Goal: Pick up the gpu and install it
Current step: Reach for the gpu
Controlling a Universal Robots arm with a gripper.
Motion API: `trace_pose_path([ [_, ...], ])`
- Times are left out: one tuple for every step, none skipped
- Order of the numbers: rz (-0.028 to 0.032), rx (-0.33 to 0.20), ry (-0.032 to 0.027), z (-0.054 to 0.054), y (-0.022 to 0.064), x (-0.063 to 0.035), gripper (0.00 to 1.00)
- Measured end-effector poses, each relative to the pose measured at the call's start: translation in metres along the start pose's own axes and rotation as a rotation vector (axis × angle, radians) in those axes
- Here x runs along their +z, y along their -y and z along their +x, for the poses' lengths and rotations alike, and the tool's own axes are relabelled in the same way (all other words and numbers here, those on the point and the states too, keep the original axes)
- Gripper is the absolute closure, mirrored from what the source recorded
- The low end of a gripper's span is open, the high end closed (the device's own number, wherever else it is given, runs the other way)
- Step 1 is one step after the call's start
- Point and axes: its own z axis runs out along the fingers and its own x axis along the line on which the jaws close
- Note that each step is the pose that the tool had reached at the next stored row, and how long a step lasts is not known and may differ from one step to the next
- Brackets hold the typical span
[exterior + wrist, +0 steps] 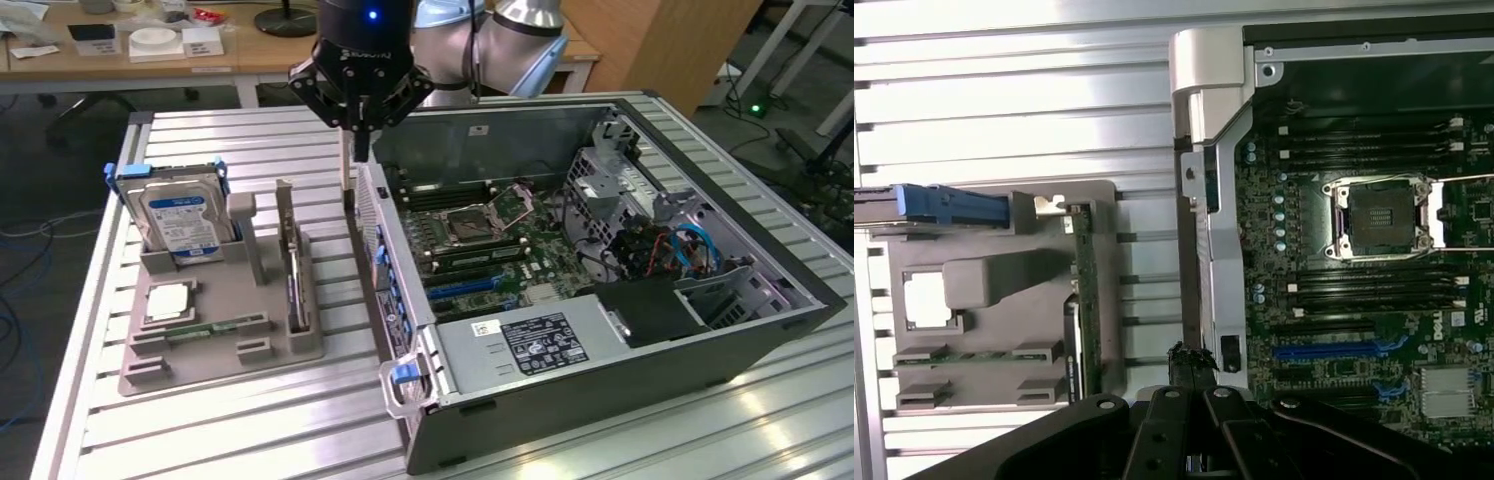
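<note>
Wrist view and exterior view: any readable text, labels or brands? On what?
"DELL": white print on the motherboard, as best it reads in the wrist view.
Power supply label: too small to read.
Hard drive's blue label: too blurred to read.
</note>
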Motion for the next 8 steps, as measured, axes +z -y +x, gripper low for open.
trace_pose_path([
  [0.0, 0.0, 0.0, 0.002, 0.0002, 0.0001, 0.9],
  [0.0001, 0.0, -0.0001, 0.004, 0.0005, 0.0003, 0.9],
  [0.0, 0.0, -0.0001, 0.007, 0.0009, 0.0006, 0.9],
  [0.0, 0.0, 0.0, 0.011, 0.0013, 0.0008, 0.9],
  [0.0, 0.0, 0.0, 0.014, 0.0017, 0.001, 0.9],
  [0.0001, 0.0, -0.0001, 0.016, 0.0022, 0.0012, 0.9],
  [0.0001, 0.0, -0.0001, 0.019, 0.0026, 0.0014, 0.9],
  [0.0, 0.0, 0.0, 0.021, 0.003, 0.0017, 0.9],
])
